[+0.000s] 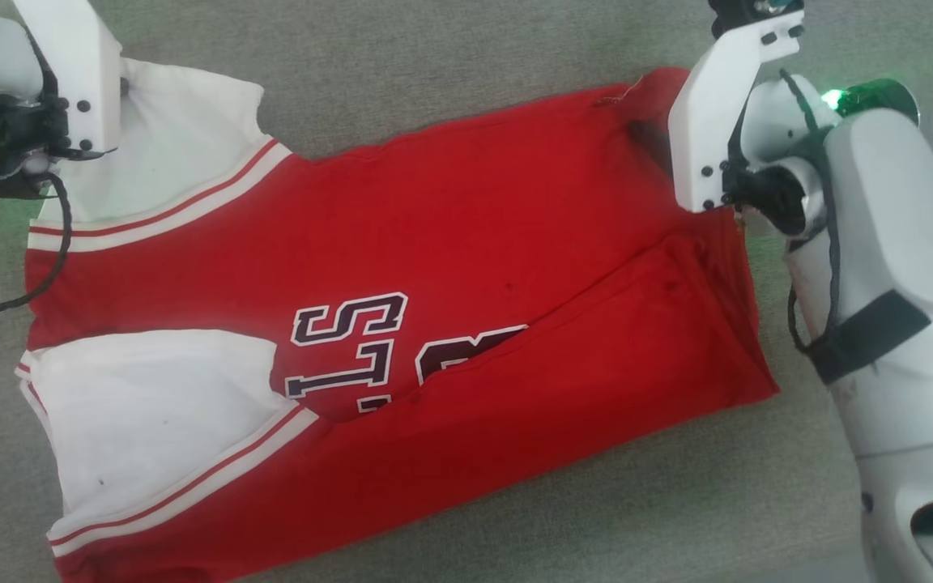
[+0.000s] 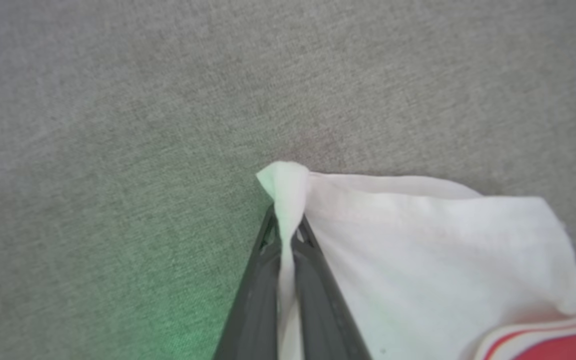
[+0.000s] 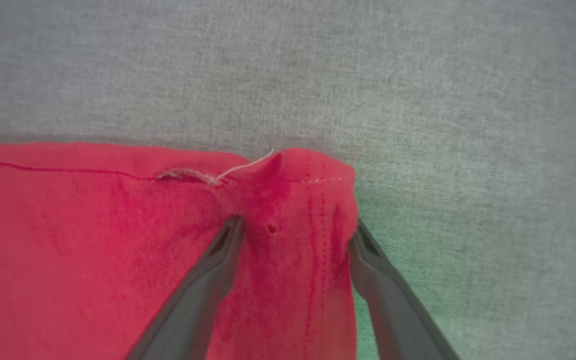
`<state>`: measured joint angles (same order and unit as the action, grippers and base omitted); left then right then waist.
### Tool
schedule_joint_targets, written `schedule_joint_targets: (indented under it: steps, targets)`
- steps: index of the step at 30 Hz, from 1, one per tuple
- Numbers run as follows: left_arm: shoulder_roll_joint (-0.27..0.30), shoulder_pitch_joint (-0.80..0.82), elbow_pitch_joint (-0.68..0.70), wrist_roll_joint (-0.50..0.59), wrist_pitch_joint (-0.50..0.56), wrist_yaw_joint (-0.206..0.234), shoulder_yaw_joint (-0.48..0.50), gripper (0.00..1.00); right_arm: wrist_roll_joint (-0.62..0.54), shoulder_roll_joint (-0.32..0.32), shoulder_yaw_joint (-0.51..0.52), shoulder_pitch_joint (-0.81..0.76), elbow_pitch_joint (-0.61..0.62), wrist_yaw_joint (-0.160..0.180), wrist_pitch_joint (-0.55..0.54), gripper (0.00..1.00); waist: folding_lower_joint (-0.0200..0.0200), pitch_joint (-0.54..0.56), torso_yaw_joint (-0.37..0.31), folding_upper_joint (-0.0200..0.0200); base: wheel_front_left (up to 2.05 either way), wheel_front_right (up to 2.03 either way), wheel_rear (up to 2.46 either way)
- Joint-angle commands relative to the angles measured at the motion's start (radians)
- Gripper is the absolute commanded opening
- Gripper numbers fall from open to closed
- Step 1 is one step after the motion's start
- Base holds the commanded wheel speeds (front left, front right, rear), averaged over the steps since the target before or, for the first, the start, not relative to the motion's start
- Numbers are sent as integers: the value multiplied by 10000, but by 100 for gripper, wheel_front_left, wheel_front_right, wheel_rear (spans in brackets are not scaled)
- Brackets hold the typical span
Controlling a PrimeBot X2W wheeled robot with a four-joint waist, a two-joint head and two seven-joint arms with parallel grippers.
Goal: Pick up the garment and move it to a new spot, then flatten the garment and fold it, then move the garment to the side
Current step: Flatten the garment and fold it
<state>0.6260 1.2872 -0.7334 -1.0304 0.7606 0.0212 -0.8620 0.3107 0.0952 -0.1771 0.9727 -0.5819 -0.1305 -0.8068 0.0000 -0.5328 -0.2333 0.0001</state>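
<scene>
Garment [image 1: 475, 243] lies spread on the grey counter [image 1: 434, 48], lettering up, near edge folded over. Left gripper [image 2: 286, 225] at the far white sleeve corner, jaws closed tight on a pinch of it. Right gripper [image 3: 295, 227] at the red hem corner, jaws wide apart, straddling bunched fabric

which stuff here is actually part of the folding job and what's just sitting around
Part of the job: the garment; the left gripper, shut on its white sleeve corner; the right gripper, open astride its red hem corner.
Lying about: the grey surface underneath; a loose thread at the hem.
</scene>
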Motion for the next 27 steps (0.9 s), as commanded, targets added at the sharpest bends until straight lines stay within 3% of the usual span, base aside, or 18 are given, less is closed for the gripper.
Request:
schedule_joint_targets:
  steps: [1,2,3,4,12,16,22,27]
  targets:
    - [-189,-234,-137,142,-23,-68,-168,0,63,-68,-157,-32,-273,-5,-150,100,0,0,36,-1,0,0,0]
    - [-230,-212,-153,121,-107,-99,-145,0,149,-57,-226,21,-460,-5,-254,100,0,13,70,-1,0,0,0]
    - [-268,-188,-178,126,-183,-114,-127,0,162,3,-313,80,-621,-5,-292,28,0,36,115,-1,0,0,0]
    - [-307,-161,-212,137,-248,-129,-114,0,38,147,-417,155,-773,-5,-284,0,0,64,162,-1,0,0,0]
    - [-484,-137,-218,38,-308,-351,-178,0,305,859,-841,146,-1016,0,297,0,0,740,665,-1,0,0,0]
    - [-409,-307,220,43,118,-191,-301,0,527,1241,-1020,-146,-718,-2,518,0,0,1253,966,-1,0,0,0]
    - [63,-819,1616,-181,840,478,-355,0,878,1891,-1277,-837,134,-2,401,0,0,1931,1343,-1,0,0,0]
    - [751,-1669,3453,-515,1340,1353,-299,0,1239,2453,-1346,-1707,1136,-2,-59,0,0,2416,1592,-1,0,0,0]
